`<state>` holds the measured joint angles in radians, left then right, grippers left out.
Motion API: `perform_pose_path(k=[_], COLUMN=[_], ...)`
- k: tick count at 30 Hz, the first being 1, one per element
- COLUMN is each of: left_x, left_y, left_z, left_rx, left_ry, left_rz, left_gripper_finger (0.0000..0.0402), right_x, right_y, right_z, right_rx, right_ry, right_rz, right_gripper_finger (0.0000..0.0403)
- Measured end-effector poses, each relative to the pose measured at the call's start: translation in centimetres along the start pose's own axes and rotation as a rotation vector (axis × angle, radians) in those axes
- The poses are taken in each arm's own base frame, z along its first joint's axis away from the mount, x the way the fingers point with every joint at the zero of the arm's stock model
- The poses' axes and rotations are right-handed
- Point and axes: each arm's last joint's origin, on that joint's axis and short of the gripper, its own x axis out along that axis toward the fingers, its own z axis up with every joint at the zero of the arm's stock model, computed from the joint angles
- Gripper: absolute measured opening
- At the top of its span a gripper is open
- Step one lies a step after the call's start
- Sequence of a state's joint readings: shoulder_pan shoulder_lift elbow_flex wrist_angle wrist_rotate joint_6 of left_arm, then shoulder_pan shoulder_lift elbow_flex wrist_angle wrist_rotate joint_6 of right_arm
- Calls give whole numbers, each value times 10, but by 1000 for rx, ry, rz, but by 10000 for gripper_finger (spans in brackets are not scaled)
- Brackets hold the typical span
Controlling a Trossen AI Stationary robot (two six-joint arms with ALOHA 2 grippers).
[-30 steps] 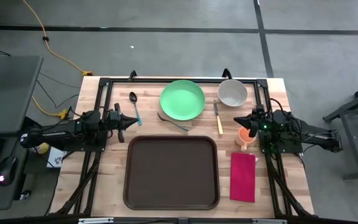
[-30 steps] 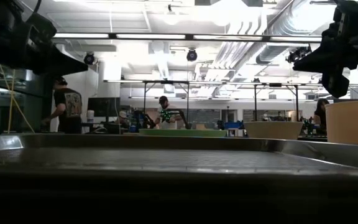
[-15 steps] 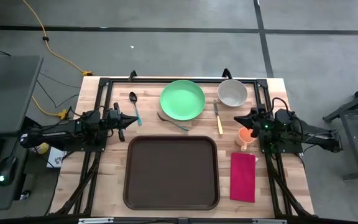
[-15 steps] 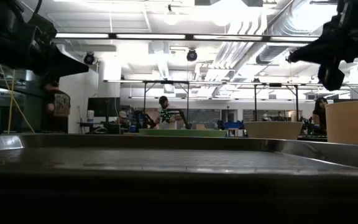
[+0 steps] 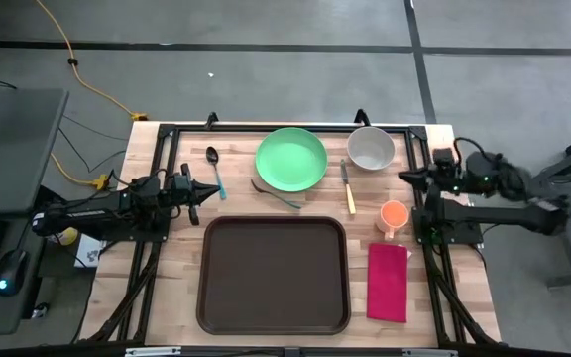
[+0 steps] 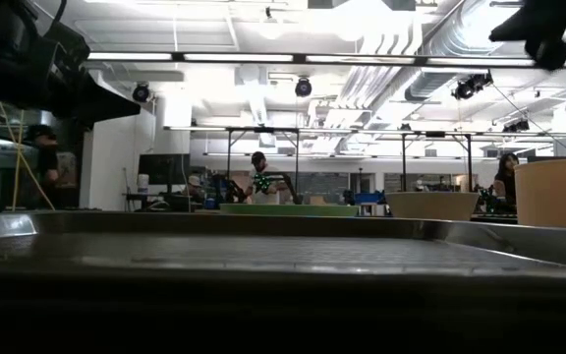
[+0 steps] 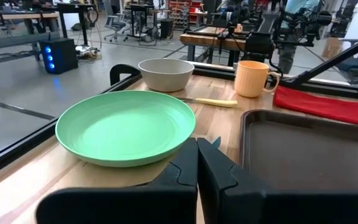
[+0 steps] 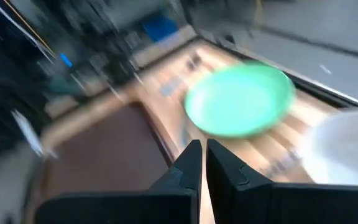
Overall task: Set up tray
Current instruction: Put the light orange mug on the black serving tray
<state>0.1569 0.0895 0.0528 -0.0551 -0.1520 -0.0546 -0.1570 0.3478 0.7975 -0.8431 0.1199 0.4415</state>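
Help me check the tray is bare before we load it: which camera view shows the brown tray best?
The high view: the tray shows whole from above, its floor bare. The low view catches only its near rim and floor edge-on. The left wrist view shows one corner. The right wrist view shows it only as a brown blur.

The left arm reaches in from the counter's left edge, low and level, its left hand [image 5: 204, 190] pointing toward the middle of the counter [image 5: 181, 258] with the two fingers [image 7: 185, 171] pressed together, nothing between them. The right arm stands at the counter's right edge, raised above the surface and angled inward over the counter; its right hand [image 5: 407, 177] also has both fingers closed flat against each other, empty.
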Motion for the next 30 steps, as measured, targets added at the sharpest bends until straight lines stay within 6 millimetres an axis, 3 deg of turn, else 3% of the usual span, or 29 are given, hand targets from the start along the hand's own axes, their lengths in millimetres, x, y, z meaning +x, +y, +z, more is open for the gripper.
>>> perform_pose_path(k=[5,11,16,22,30], left_x=[0,0,0,0,0], left_y=[0,0,0,0,0], left_z=[0,0,0,0,0], left_rx=[49,57,57,42,23], left_ry=[-1,-1,-1,-1,-1], left_rz=[0,0,0,-1,-1], left_gripper_finger=[31,31,31,31,31], right_x=[-3,30,64,98,121], right_y=[19,34,35,31,29], right_z=[42,63,50,28,-1], right_rx=[-58,-100,-34,154,313], right_ry=[313,622,867,979,955], right_rz=[-147,-259,-353,-493,-516], right_gripper_finger=[0,0,0,10,120])
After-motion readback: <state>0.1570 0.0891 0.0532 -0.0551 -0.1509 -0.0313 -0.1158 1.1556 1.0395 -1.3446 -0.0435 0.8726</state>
